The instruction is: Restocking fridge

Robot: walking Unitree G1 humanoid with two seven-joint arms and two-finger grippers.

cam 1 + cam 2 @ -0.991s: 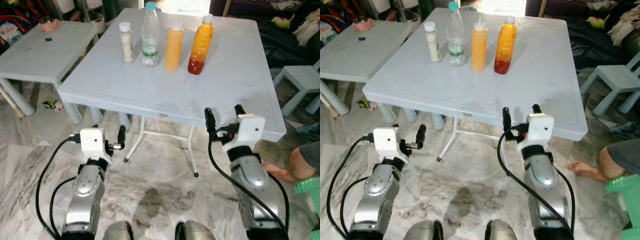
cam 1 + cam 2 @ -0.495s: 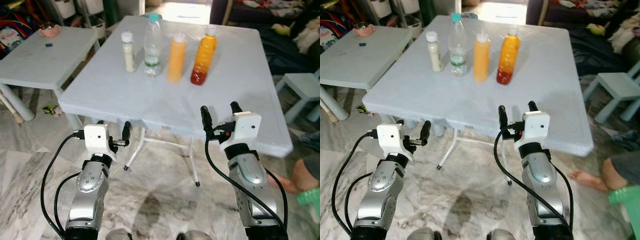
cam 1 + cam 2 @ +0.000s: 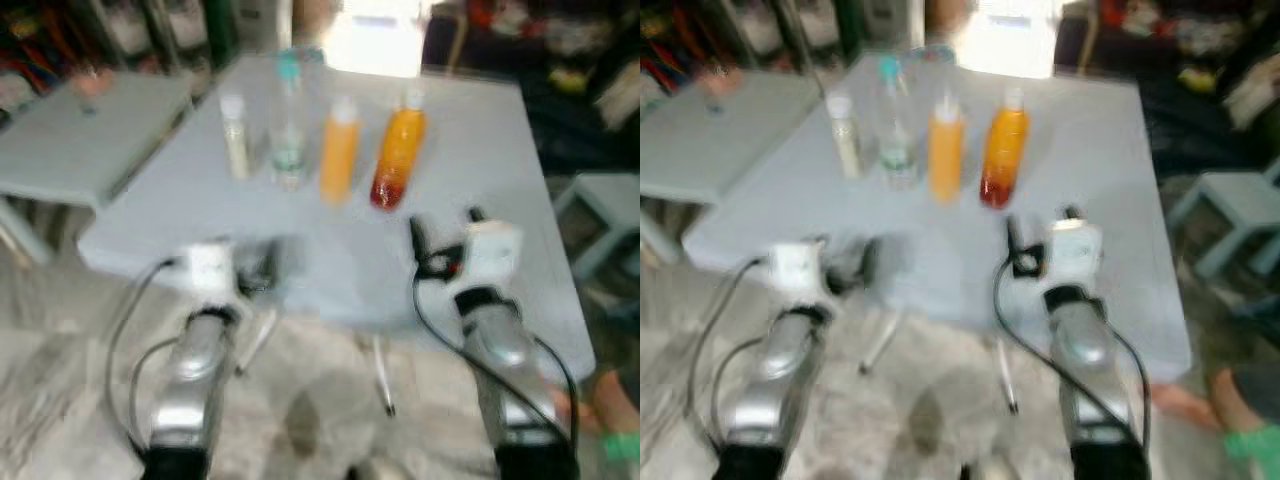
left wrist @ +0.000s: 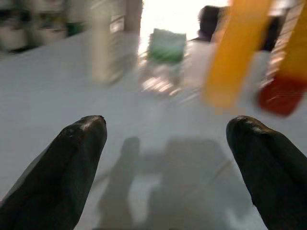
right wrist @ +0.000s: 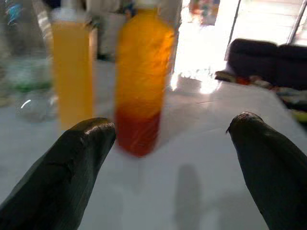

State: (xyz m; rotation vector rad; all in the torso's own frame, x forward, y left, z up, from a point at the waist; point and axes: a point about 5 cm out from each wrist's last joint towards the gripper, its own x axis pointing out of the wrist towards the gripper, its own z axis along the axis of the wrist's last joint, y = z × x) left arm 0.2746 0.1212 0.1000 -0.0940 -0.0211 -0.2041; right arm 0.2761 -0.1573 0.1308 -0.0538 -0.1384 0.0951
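A low side table (image 3: 70, 150) is standing left of the big table; a small stool (image 3: 610, 195) is sitting at the right; a person's foot (image 3: 610, 385) is resting on the floor (image 3: 60, 380).

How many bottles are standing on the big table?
4, in one row: small cream bottle at the robot's left, then clear water bottle, orange squeeze bottle, and orange-and-red juice bottle. None looks hidden.

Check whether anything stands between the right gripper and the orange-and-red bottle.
Nothing visible does. The right gripper, fingers open, hovers over bare table just short of the orange-and-red bottle; the orange squeeze bottle stands beside it, on the robot's left.
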